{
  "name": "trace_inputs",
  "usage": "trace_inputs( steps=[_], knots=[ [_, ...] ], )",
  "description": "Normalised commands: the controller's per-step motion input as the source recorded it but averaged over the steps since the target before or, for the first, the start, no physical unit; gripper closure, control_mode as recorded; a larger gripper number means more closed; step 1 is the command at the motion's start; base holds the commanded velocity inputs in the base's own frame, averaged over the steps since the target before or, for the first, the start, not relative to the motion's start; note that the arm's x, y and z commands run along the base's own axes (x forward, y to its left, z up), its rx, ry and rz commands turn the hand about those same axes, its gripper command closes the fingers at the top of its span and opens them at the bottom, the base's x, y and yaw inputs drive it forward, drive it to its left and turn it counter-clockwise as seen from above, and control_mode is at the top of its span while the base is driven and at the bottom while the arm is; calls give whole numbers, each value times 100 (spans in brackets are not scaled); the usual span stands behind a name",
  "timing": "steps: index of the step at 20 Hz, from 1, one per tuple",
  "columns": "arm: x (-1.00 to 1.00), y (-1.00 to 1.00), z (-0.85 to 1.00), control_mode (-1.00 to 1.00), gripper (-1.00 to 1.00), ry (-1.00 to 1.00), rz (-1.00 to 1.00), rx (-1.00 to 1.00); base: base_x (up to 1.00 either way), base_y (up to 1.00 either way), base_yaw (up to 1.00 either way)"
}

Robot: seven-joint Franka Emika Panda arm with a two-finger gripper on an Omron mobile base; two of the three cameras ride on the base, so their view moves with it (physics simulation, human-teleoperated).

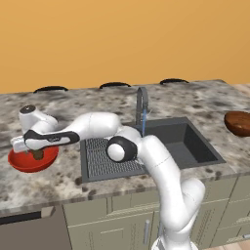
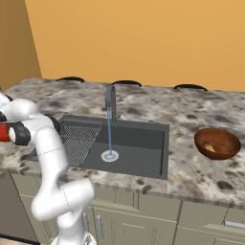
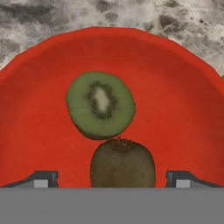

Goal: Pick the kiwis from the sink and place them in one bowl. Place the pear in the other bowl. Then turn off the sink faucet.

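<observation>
My gripper (image 3: 111, 179) hangs open just over the bright red bowl (image 3: 183, 113), its fingertips (image 3: 41, 179) wide apart. Two kiwis lie in that bowl. An olive-green one (image 3: 100, 105) shows its cut face, and a darker brown one (image 3: 122, 164) sits between my fingers, touching neither. From the left base the hand (image 1: 38, 152) sits over the red bowl (image 1: 19, 163) at the counter's left. The pear (image 2: 210, 149) rests in the dark brown bowl (image 2: 217, 142) to the right. The sink (image 2: 139, 143) holds no fruit. A blue stream (image 2: 109, 134) runs from the faucet (image 2: 111, 100).
A ribbed wire rack (image 1: 100, 156) fills the sink's left half, and my arm's elbow (image 1: 119, 149) hangs over it. The speckled counter (image 1: 195, 100) runs along an orange wall. Cabinet fronts (image 2: 143, 220) sit below the counter edge.
</observation>
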Motion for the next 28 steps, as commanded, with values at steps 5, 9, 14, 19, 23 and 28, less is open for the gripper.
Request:
trace_inputs(
  steps=[5, 9, 14, 19, 23, 28],
  knots=[
    [-14, -24, 31, -100, -100, 0, -1, 0, 0, 0, 0],
    [-50, -53, 23, -100, -100, -1, -1, 3, 0, 0, 0],
    [-71, -77, 25, -100, -100, -4, 0, 12, 0, 0, 0],
    [-77, -89, 17, -100, -100, -7, 0, 16, 0, 0, 0],
    [-84, -96, 11, -100, -100, -11, 0, 19, 0, 0, 0],
    [-80, -100, 19, -100, -100, -9, 0, 22, 0, 0, 0]
  ],
)
